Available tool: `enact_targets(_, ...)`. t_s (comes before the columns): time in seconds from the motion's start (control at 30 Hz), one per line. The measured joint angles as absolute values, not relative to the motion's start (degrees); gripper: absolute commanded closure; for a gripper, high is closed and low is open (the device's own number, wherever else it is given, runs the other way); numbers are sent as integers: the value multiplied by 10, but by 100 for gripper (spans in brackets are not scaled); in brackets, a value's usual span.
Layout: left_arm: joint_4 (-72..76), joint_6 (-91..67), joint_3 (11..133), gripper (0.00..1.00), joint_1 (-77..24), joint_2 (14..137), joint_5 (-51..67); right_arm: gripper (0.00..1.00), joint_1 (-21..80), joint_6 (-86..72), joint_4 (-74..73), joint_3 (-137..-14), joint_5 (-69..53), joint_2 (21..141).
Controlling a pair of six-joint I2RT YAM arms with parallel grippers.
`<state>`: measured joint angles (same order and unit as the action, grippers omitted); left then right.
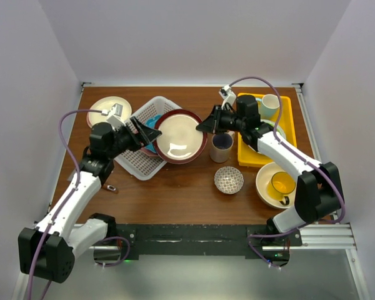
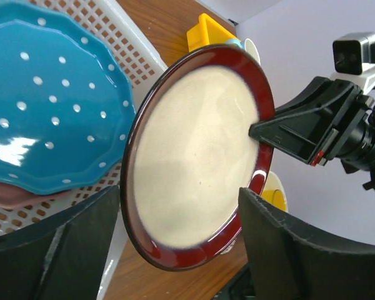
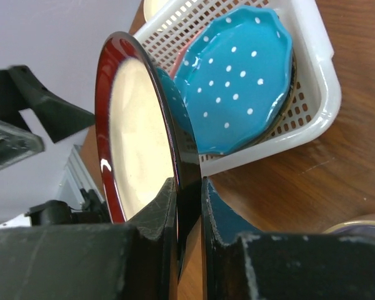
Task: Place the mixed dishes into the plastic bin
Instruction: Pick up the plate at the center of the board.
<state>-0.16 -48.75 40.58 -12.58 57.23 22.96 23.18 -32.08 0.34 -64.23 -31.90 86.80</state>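
Observation:
A cream plate with a dark red rim (image 1: pixel 180 136) is held tilted on edge over the right rim of the white plastic bin (image 1: pixel 137 164). My right gripper (image 1: pixel 206 125) is shut on the plate's right rim; the wrist view shows its fingers clamped on the edge (image 3: pixel 189 200). My left gripper (image 1: pixel 144 132) is open at the plate's left side. Its fingers (image 2: pixel 62 244) stand either side of the plate (image 2: pixel 194 156) without touching it. A blue dotted plate (image 2: pixel 44 119) lies in the bin (image 2: pixel 131 69) on a pink plate (image 2: pixel 25 197).
A cream plate (image 1: pixel 109 111) lies at the back left. A beige mug (image 1: pixel 222 147) stands under the right arm. A small patterned bowl (image 1: pixel 229 180) and a large cream bowl (image 1: pixel 265 181) holding a yellow mug (image 1: pixel 282 185) sit front right. A yellow tray (image 1: pixel 250 156) holds another mug (image 1: pixel 269 106).

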Motion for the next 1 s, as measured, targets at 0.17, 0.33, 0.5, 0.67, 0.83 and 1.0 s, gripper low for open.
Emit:
enact_targets(0.17, -6, -450, 406, 5, -126, 549, 224, 100, 232, -299, -2, -621, -311, 868)
enact_targets(0.33, -30, -418, 407, 0, -126, 537, 217, 100, 231, -291, -6, -614, -310, 868)
enact_targets(0.5, -46, -397, 411, 0, -126, 533, 214, 100, 231, -289, -5, -614, -310, 868)
enact_targets(0.67, -53, -392, 411, 0, -126, 534, 214, 100, 231, -288, -5, -614, -310, 868)
enact_targets(0.83, -57, -392, 417, 0, -128, 544, 213, 100, 231, -288, -5, -614, -310, 868)
enact_targets(1.0, -58, -391, 434, 0, -141, 561, 205, 100, 231, -288, -5, -614, -310, 868)
